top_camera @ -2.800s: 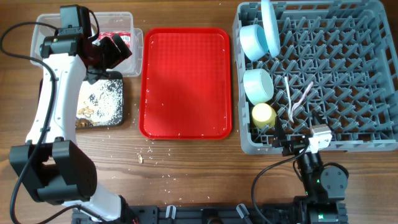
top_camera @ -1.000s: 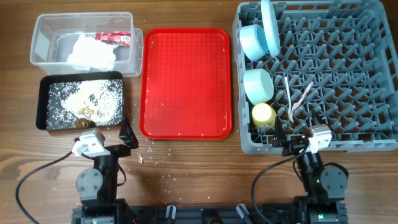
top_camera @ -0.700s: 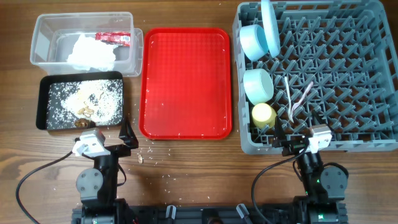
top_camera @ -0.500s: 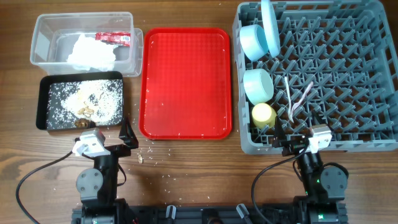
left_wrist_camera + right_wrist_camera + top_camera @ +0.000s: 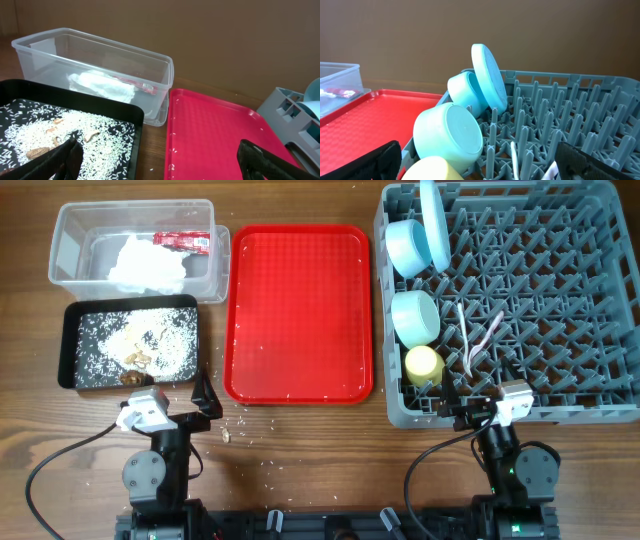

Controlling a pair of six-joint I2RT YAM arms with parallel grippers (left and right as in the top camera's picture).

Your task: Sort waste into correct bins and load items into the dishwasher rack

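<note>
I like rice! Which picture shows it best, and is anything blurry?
Left wrist view: rice big and clear, gripper fingers dark, blurry. Overhead view: rice tiny but sharp. Right wrist view: no rice; yellow cup fuzzy.

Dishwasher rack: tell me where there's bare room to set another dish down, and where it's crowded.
Free: the pegs of the dishwasher rack right of the spoon and fork, out to its right wall. Crowded: the left column, filled by the plate, two bowls and yellow cup. The red tray is bare but for stray grains.

A flat red serving tray [image 5: 300, 310] flat on the brown wooden table [image 5: 330, 442]
</note>
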